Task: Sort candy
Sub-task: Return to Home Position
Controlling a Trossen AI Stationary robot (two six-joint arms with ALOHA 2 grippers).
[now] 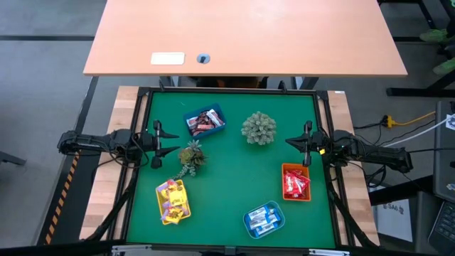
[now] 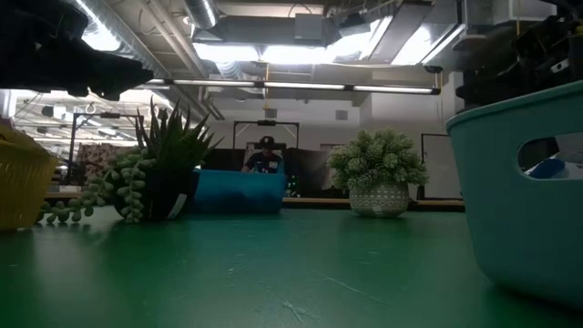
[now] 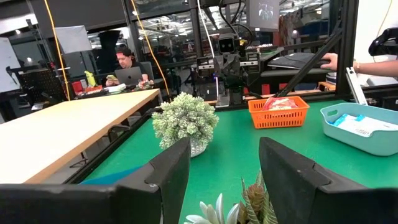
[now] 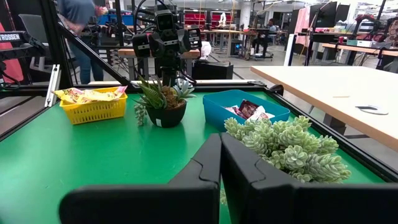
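The candy lies sorted in trays on the green mat: dark brown sweets in a blue tray [image 1: 205, 121], yellow ones in a yellow tray [image 1: 173, 200], red ones in an orange tray [image 1: 296, 182], blue-and-white ones in a teal tray [image 1: 264, 219]. My left gripper [image 1: 170, 139] waits open at the mat's left edge, pointing level toward the right. My right gripper [image 1: 290, 141] waits shut at the right edge, pointing level toward the left. Neither touches anything.
A spiky potted plant [image 1: 191, 158] stands just in front of my left gripper. A round pale-green plant [image 1: 259, 128] stands at the far middle. A wooden table [image 1: 245, 35] lies beyond the mat. People show in the room behind.
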